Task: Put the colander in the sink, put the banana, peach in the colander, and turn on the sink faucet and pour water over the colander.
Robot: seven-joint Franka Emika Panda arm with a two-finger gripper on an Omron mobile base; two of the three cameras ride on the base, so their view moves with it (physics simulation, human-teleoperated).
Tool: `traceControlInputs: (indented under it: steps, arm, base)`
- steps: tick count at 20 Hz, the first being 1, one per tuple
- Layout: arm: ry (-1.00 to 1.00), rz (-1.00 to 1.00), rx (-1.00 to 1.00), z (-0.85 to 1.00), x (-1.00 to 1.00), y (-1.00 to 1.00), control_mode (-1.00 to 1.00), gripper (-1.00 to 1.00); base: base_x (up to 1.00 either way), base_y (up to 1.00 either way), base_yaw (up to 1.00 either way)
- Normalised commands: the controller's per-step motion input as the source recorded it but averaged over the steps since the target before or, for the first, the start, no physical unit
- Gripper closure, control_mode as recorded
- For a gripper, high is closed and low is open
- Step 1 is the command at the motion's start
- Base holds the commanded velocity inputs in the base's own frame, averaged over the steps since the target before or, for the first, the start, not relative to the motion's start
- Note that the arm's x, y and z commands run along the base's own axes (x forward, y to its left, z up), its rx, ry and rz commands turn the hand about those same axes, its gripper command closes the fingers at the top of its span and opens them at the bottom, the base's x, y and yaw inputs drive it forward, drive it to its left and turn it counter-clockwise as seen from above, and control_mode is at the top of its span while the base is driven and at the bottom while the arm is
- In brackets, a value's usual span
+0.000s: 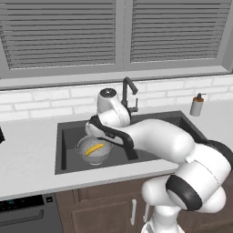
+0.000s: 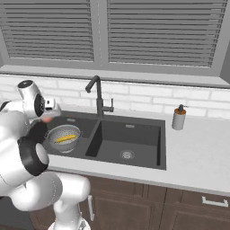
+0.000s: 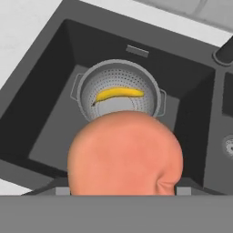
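Hidden or partly seen: my two-finger gripper (image 3: pixel 123 193) is almost wholly covered by the round orange-pink peach (image 3: pixel 125 154) in the hand view; only small grey bits of the fingers (image 3: pixel 63 191) show at either side of the fruit, pressed against it. I count the gripper as clenched on the peach. In the right base view the peach (image 2: pixel 46 118) is a small pink sliver beside my wrist. In the left base view my own arm screens the hand and the right basin.

Pose: my arm bends forward over the dark grey double-basin sink (image 1: pixel 68 136), hand pointing down above the left basin.

Items:
- Round silver perforated metal colander (image 3: pixel 91 82), standing in the left basin, near rim cut off by the peach; also seen at (image 1: pixel 86 148) and (image 2: pixel 54 134).
- Small curved yellow banana (image 3: pixel 119 93), lying inside the colander.
- Tall dark grey gooseneck faucet (image 2: pixel 98 96), behind the basin divider.
- Small soap dispenser bottle (image 2: pixel 179 117), on the counter, right of the sink.
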Motion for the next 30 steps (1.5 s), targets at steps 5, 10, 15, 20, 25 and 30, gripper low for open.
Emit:
traceControlInputs:
  steps: [5, 10, 15, 20, 25, 30]
  arm:
    - [0.06, 0.00, 0.00, -0.12, 0.46, 0.31, -1.00, 1.00]
    - [0.07, 0.01, 0.00, 0.00, 0.55, 0.08, -1.00, 1.00]
    - [0.04, 0.00, 0.00, -0.09, 0.41, 0.02, -1.00, 1.00]
    - [0.01, 0.00, 0.00, -0.17, 0.09, 0.00, -1.00, 1.00]
    - [0.00, 0.00, 0.00, -0.29, 0.00, 0.00, -1.00, 1.00]
    - [0.00, 0.00, 0.00, -0.42, 0.00, 0.00, -1.00, 1.00]
  base:
    - [0.00, 0.00, 0.00]
    - [0.00, 0.00, 0.00]
    - [0.00, 0.00, 0.00]
    - [0.00, 0.00, 0.00]
    - [0.00, 0.00, 0.00]
    - [0.00, 0.00, 0.00]
